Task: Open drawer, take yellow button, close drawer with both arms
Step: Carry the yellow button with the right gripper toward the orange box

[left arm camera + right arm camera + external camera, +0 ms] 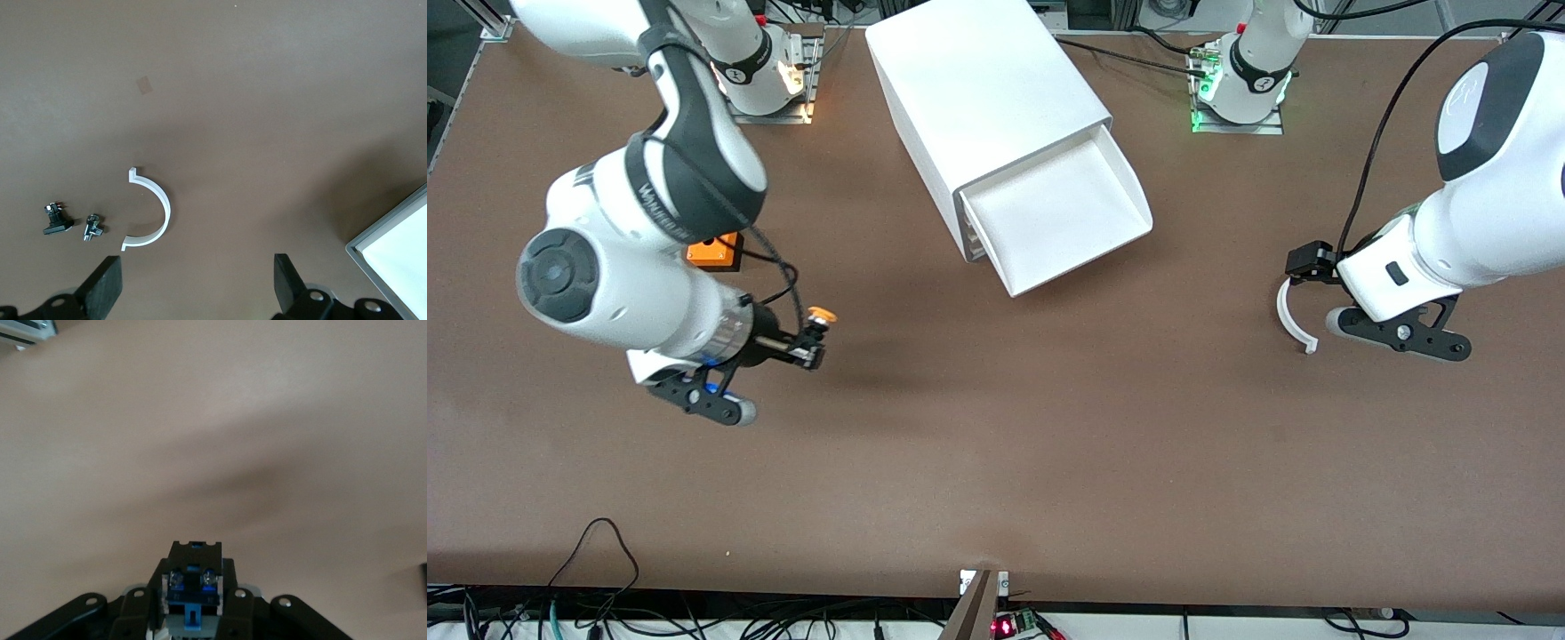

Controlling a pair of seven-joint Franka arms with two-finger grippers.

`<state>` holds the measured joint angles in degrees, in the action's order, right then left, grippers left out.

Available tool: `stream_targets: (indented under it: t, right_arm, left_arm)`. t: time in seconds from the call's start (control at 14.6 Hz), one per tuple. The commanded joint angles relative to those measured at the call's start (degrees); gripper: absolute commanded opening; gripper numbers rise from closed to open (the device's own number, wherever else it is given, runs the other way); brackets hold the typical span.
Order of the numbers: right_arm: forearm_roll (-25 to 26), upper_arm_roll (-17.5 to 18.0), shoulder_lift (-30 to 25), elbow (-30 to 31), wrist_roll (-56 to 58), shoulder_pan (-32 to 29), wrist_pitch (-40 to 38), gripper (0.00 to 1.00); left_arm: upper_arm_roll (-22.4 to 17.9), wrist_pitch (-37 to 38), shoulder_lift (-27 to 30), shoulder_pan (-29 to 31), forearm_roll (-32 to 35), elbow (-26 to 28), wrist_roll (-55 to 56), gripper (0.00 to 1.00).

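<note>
I see the right gripper [815, 342] in the air over the brown surface [996, 462], toward the right arm's end. Its fingers [230, 597] are closed narrow on the button [821, 315], whose yellow-orange cap stands out of the grip; in the right wrist view I see its blue base [192, 613] between the fingers. The left gripper [197, 283] hangs over the left arm's end with fingers [103, 283] spread wide, holding nothing. Under it lie a white curved piece [1294, 318] and two small dark parts [57, 220], I think connectors. An orange cube [716, 252] sits partly hidden under the right arm. Farther, near the arms' edge, the drawer [1063, 213] stands pulled out of the white cabinet [983, 98].
</note>
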<state>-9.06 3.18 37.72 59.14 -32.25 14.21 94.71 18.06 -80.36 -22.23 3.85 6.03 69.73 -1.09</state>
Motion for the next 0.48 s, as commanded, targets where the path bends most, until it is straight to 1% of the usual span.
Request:
stream_targets:
  t: [0.0, 0.27, 0.41]
  right_arm:
    - [0.1, -2.7, -1.3, 4.2, 11.8, -1.9, 0.5, 0.00]
    - [1.1, -9.2, -1.2, 11.8, 24.1, -1.9, 6.9, 0.00]
    - [2.1, -10.5, -1.2, 17.3, 27.2, -2.1, 12.9, 0.00]
  left_arm:
    - [0.3, 0.5, -0.2, -0.1, 0.7, -1.2, 0.8, 1.00]
    - [0.2, 0.5, -0.1, 0.0, 0.7, -1.1, 3.0, 1.00]
    - [0.2, 0.5, 0.5, 0.0, 0.7, -0.2, 4.4, 1.00]
